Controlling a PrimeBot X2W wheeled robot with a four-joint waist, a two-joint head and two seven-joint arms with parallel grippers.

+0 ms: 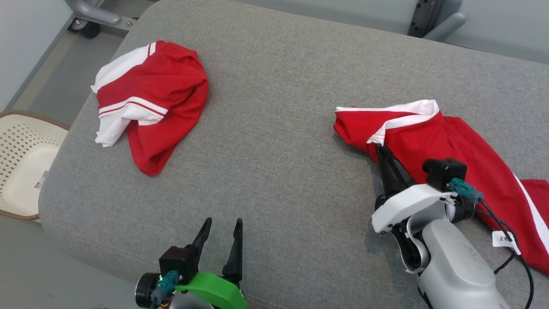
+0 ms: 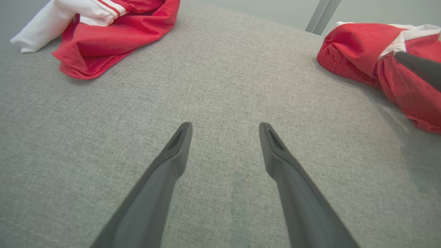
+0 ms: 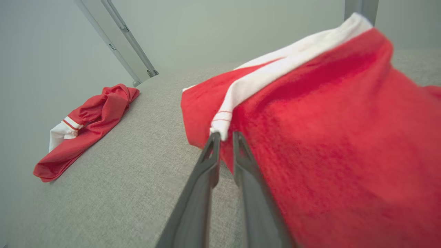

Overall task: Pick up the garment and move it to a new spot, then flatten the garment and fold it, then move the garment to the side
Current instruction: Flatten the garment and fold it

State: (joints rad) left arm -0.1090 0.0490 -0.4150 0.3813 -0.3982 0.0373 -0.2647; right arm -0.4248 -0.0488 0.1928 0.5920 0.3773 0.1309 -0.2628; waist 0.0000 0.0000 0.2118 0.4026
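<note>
The right gripper [image 1: 380, 150] has its two dark fingers drawn almost together, pinching the near edge of the garment [image 1: 450, 137]. In its wrist view the tips [image 3: 225, 136] sit just below the end of a white band, with red cloth showing in the thin slit between them. The fingers slant down to the cloth from the white wrist behind them, and a black cable loops off that wrist over the red fabric.

The garment is red with white trim. It lies on the right side of the grey cushion [image 1: 274, 150], bunched at its left end where the white band folds over, and it trails off toward the near right edge with a white stripe along it. A small white tag [image 1: 502, 239] lies beside the cable there.

The left gripper [image 1: 223, 223] stands slack at the near edge of the cushion. Its fingers are spread wide [image 2: 225, 127] with nothing but bare grey weave between them.

A second garment [image 1: 163, 98], also red and white, sits crumpled at the far left of the cushion, well apart from the first. Off the cushion's left side, lower down, stands a pale lattice basket [image 1: 25, 146] with a brown rim.
</note>
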